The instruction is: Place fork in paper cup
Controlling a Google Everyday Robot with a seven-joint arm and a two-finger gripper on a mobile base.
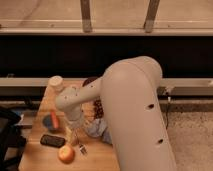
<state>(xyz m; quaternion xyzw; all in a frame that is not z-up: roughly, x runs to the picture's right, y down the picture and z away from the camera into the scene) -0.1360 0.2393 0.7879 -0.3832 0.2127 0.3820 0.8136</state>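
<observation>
The fork is a slim silver piece lying on the wooden table, just right of the apple. The paper cup stands cream-white at the table's far left corner, well behind the fork. My gripper hangs from the white forearm and points down at the table, just above and left of the fork, between the apple and a blue crumpled bag. My large white arm hides the table's right side.
A small blue bowl with an orange item sits left of the gripper. A flat black object lies in front of it. A dark rounded bowl is at the back, partly behind the arm. A dark chair edge is at the left.
</observation>
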